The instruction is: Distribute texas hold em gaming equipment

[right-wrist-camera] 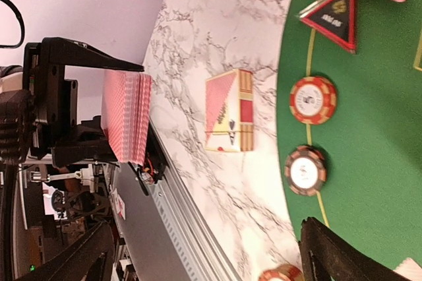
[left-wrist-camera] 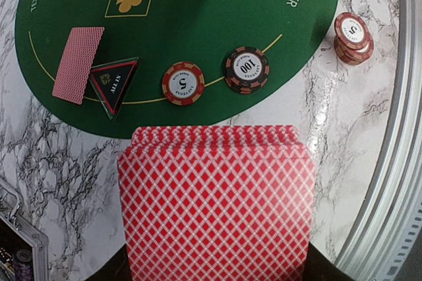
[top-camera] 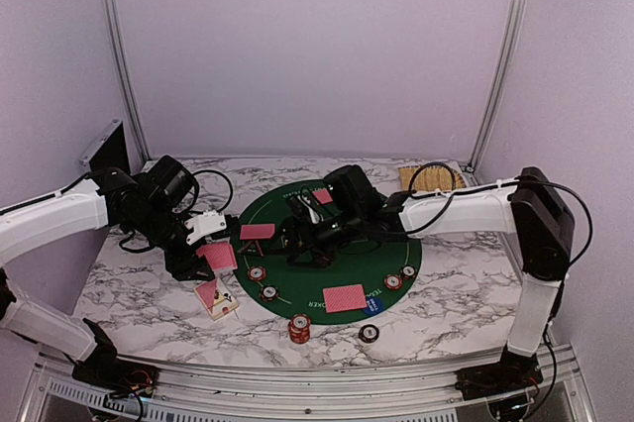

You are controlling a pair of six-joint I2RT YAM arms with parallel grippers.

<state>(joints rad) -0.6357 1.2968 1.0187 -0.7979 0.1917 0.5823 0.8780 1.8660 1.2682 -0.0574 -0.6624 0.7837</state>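
My left gripper [top-camera: 210, 250] is shut on a deck of red-backed playing cards [left-wrist-camera: 214, 202], held above the marble beside the green mat [left-wrist-camera: 198, 24]; the deck hides its fingers. Single cards [top-camera: 258, 232] [top-camera: 344, 298] [top-camera: 322, 196] lie face down on the mat. A black triangular marker [left-wrist-camera: 115, 83], a red chip [left-wrist-camera: 182, 83] and a black chip [left-wrist-camera: 246, 68] sit along the mat's yellow line. A red chip stack [left-wrist-camera: 353, 35] stands on the marble. My right gripper [top-camera: 309, 244] hovers over the mat's left half, open and empty, its fingers [right-wrist-camera: 343, 254] wide apart.
A card box [right-wrist-camera: 229, 111] lies on the marble left of the mat. More chips [top-camera: 393, 281] and a blue disc [top-camera: 372, 305] sit at the mat's right front. A tan tray [top-camera: 426, 177] is at the back right, a black-and-silver case [top-camera: 104, 150] at the far left.
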